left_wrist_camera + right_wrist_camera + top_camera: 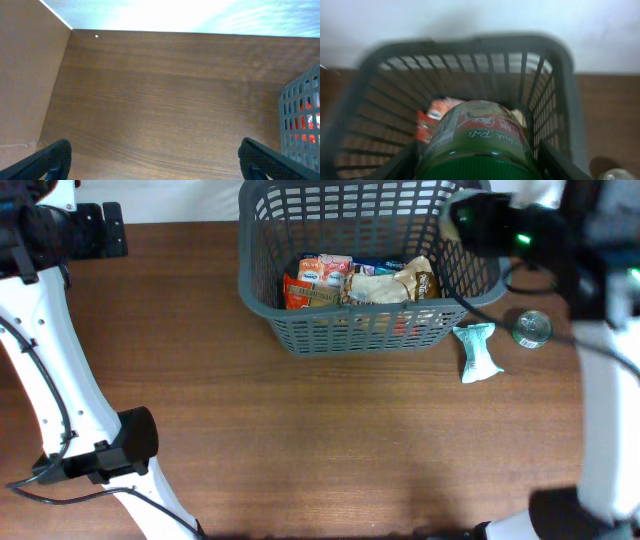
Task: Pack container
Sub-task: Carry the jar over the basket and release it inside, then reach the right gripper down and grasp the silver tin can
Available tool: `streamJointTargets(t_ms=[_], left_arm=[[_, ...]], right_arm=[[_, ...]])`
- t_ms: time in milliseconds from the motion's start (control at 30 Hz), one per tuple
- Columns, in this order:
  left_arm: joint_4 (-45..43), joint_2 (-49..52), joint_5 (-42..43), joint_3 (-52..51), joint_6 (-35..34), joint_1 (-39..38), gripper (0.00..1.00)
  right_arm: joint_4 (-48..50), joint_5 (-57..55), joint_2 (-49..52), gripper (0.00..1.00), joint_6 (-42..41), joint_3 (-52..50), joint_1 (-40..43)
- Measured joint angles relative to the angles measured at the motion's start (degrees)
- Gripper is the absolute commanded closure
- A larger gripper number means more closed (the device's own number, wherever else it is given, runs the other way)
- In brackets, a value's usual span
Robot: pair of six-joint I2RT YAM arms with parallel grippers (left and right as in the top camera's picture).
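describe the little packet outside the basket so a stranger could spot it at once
Find the big grey basket at the table's far edge and look just off its right front corner. A small pale green and white packet lies flat on the wood there. Unlike the round shiny tin can beside it, it is oblong and flat.

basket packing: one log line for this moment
right pincer: shut on green-lidded jar, over basket | left pincer: open, empty | table: pouch, tin can
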State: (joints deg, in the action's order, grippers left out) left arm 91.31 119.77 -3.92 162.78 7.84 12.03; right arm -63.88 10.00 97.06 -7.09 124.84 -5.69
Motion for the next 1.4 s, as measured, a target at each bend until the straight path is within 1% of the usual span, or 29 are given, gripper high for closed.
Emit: streamJointTargets(t_ms=[133, 267, 467, 500, 533, 567, 600, 633, 667, 733, 867, 933, 1000, 1033, 1100, 1233, 1300, 1400], left_arm=[[0.00, 0.00, 0.00, 0.00, 0.00, 0.00, 0.01], [0.00, 0.00, 0.00, 0.00, 0.02, 0.00, 0.01], [0.00, 0.00, 0.00, 0.00, 0.00, 0.00, 0.01], [-0.02, 0.00, 0.00, 0.00, 0.00, 0.00, 0.01], [0.00, 0.00, 0.00, 0.00, 0.00, 0.00, 0.01], [0.00, 0.00, 0.00, 0.00, 0.00, 0.00, 0.01], [0.00, 0.00, 0.00, 0.00, 0.00, 0.00, 0.01], [0.00, 0.00, 0.00, 0.00, 0.00, 0.00, 0.01], [0.00, 0.00, 0.00, 0.00, 0.00, 0.00, 0.01], [0.00, 0.00, 0.00, 0.00, 0.00, 0.00, 0.01], [0.00, 0.00, 0.00, 0.00, 0.00, 0.00, 0.01], [0.00, 0.00, 0.00, 0.00, 0.00, 0.00, 0.01], [0.00, 0.00, 0.00, 0.00, 0.00, 0.00, 0.01], [0.00, 0.00, 0.00, 0.00, 0.00, 0.00, 0.01], [0.00, 0.00, 0.00, 0.00, 0.00, 0.00, 0.01], [0.00, 0.00, 0.00, 0.00, 0.00, 0.00, 0.01], [0.00, 0.00, 0.00, 0.00, 0.00, 0.00, 0.01], [0.00, 0.00, 0.00, 0.00, 0.00, 0.00, 0.01]], right_arm=[[-0.76, -0.72, 8.39, 0.96, 0.28, -0.17, -0.04], [-4.59, -1.11, 15.72, 0.96, 0.44, -0.42, -0.04], [-9.90, -1.11, 20.48, 0.96, 0.70, -0.63, -0.04], [-10.43, -1.11, 20.83, 0.77, 0.79, -0.68, -0.04], [-10.91, -1.09, 21.11, 0.52, 0.85, -0.68, -0.04], [-11.04, -1.09, 21.20, 0.44, 0.90, -0.68, -0.04], [-11.08, -1.01, 21.22, 0.26, 0.90, -0.68, -0.04], [-11.10, -0.85, 21.24, 0.14, 0.90, -0.68, -0.04], [-11.10, -0.81, 21.22, 0.07, 0.85, -0.66, -0.04], [-11.08, -0.59, 21.20, 0.00, 1.66, -0.44, -0.04], [-11.26, 0.24, 20.52, 0.00, 4.57, 2.29, -0.13], [-11.54, 0.20, 19.32, 0.11, 5.77, 5.73, -0.13], [-12.15, 0.02, 16.98, 0.13, 6.38, 9.84, -0.13], [-12.50, -0.52, 15.23, 0.13, 6.86, 12.09, -0.13], [-13.53, -3.87, 10.95, 0.10, 6.99, 16.96, -0.11], [-14.78, -14.67, 1.40, 0.05, 4.48, 22.86, 1.05], [-15.50, -18.67, -2.29, 0.05, 2.62, 23.80, 3.89], [-17.31, -22.49, -4.59, 0.05, -0.59, 24.41, 10.80]])
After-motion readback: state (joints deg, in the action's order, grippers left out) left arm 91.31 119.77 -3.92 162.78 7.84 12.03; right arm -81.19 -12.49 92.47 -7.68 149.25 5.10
